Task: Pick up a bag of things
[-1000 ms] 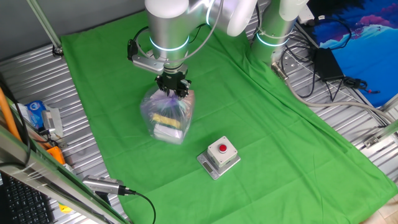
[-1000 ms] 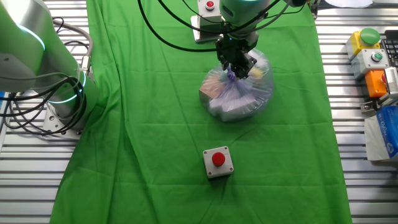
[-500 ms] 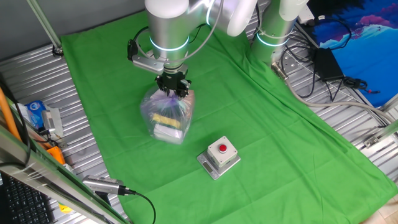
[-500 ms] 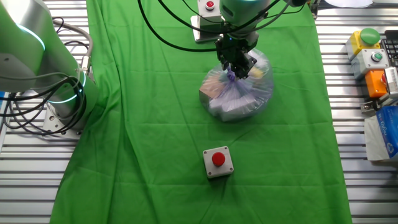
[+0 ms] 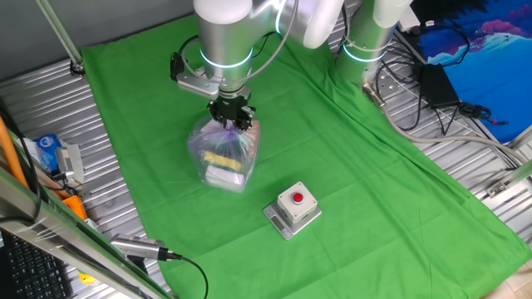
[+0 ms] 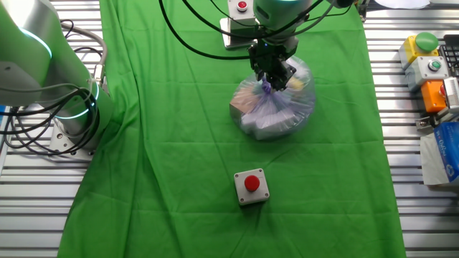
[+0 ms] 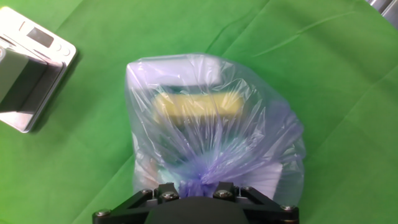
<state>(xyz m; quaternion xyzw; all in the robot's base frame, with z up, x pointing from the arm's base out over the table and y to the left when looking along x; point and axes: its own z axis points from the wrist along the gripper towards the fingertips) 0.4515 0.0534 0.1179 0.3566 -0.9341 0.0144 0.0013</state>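
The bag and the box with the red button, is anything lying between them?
No. In the other fixed view, only bare green cloth lies between the bag of things and the grey button box. One fixed view shows the same bare gap.

On the green cloth (image 6: 179,143) over the table (image 6: 401,186), the tool (image 6: 270,77) pinches the gathered top of the bag of things (image 6: 272,107), near the far edge. A grey box with a red button (image 6: 251,187) sits toward the near edge.
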